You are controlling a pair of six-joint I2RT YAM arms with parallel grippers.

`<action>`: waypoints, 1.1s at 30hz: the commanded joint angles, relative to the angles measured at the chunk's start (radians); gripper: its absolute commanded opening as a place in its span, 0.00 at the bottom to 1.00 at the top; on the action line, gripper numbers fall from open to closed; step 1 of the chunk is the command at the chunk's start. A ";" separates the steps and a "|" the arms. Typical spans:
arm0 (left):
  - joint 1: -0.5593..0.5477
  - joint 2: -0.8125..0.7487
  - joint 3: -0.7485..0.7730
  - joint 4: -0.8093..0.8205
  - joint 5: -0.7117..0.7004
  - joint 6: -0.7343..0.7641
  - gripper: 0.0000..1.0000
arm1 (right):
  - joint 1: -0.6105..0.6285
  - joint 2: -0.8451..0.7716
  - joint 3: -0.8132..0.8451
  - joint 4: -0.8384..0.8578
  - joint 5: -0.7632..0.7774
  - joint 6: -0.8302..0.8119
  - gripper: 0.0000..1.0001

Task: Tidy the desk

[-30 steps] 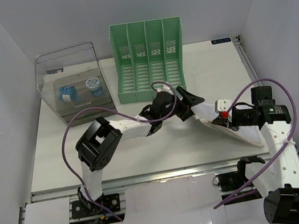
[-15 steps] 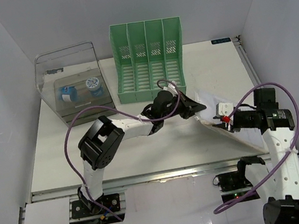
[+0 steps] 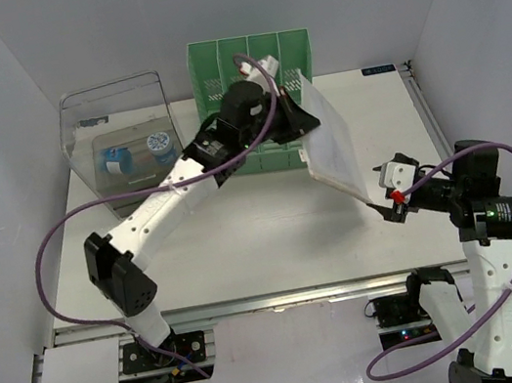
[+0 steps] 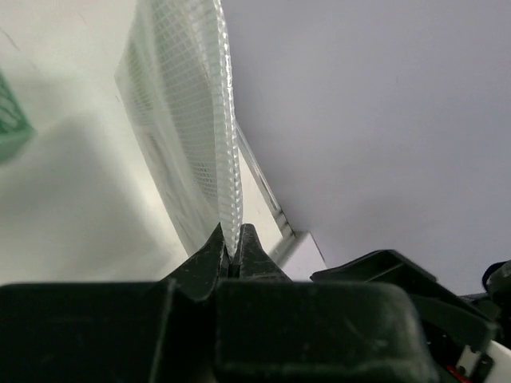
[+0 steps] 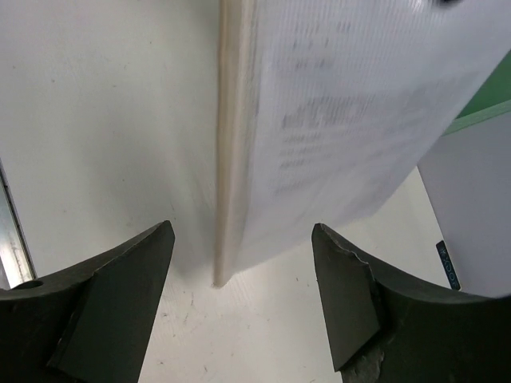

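A translucent white mesh document folder [image 3: 332, 143] hangs tilted on edge above the white desk [image 3: 245, 243], in front of the green file rack [image 3: 207, 81]. My left gripper [image 3: 308, 121] is shut on the folder's upper edge. In the left wrist view the folder [image 4: 188, 120] runs away from the pinched fingertips of that gripper [image 4: 231, 251]. My right gripper [image 3: 384, 204] stands open at the folder's lower corner. In the right wrist view the folder [image 5: 343, 112] ends between the spread fingers [image 5: 128, 279] and touches neither.
A clear plastic drawer box [image 3: 118, 141] holding small blue items stands at the back left. The green rack stands upright at the back centre. A silver rail [image 3: 256, 303] runs along the desk's near edge. White walls close in both sides.
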 commanded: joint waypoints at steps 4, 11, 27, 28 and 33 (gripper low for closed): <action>0.117 -0.072 0.325 -0.458 -0.234 0.275 0.00 | -0.003 -0.018 -0.087 0.164 -0.050 0.162 0.77; 0.128 0.109 0.672 -0.629 -0.293 0.409 0.00 | -0.004 -0.022 -0.176 0.242 -0.082 0.209 0.77; 0.154 0.192 0.694 -0.463 -0.425 0.628 0.00 | -0.005 -0.044 -0.324 0.371 -0.134 0.276 0.78; 0.155 0.200 0.705 -0.453 -0.442 0.644 0.00 | -0.004 -0.046 -0.330 0.371 -0.132 0.275 0.78; 0.155 0.190 0.722 -0.394 -0.504 0.736 0.00 | -0.005 -0.058 -0.346 0.370 -0.132 0.271 0.78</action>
